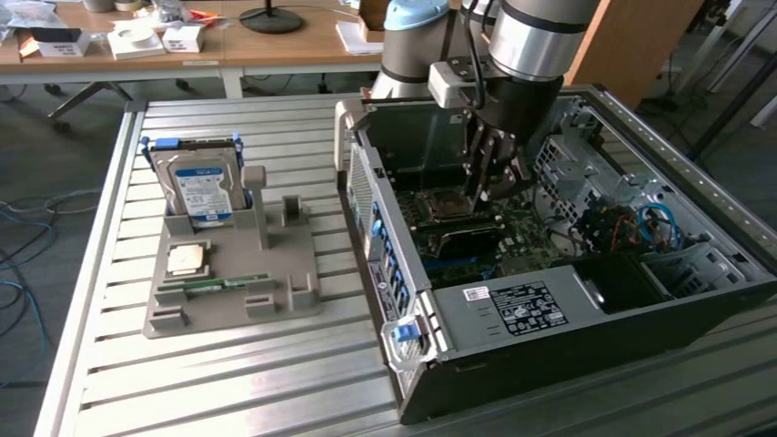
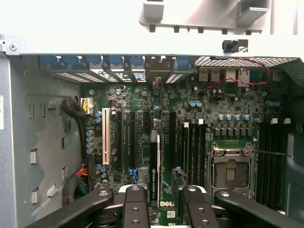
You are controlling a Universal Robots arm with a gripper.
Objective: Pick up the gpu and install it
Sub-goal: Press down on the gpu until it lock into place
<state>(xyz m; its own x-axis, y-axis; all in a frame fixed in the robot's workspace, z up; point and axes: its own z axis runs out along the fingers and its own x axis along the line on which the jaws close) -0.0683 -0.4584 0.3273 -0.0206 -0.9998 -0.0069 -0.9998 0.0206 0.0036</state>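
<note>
The gpu (image 2: 156,161) is a thin dark card seen edge-on with a white-lettered label. It stands upright in a slot of the green motherboard (image 2: 209,102) inside the open computer case (image 1: 510,309). My gripper (image 2: 164,199) hangs just above the card's near end with one black finger (image 2: 135,209) on each side. The jaws stand apart, with a visible gap between the card and one finger. In the exterior view the gripper (image 1: 492,191) reaches down into the case over the motherboard.
A grey parts tray (image 1: 231,309) at the exterior view's left holds a silver hard drive (image 1: 200,182), a processor chip (image 1: 185,259) and a green memory stick (image 1: 218,284). Case walls ring the gripper. A metal processor socket (image 2: 231,168) and a red cable (image 2: 237,78) lie near the card.
</note>
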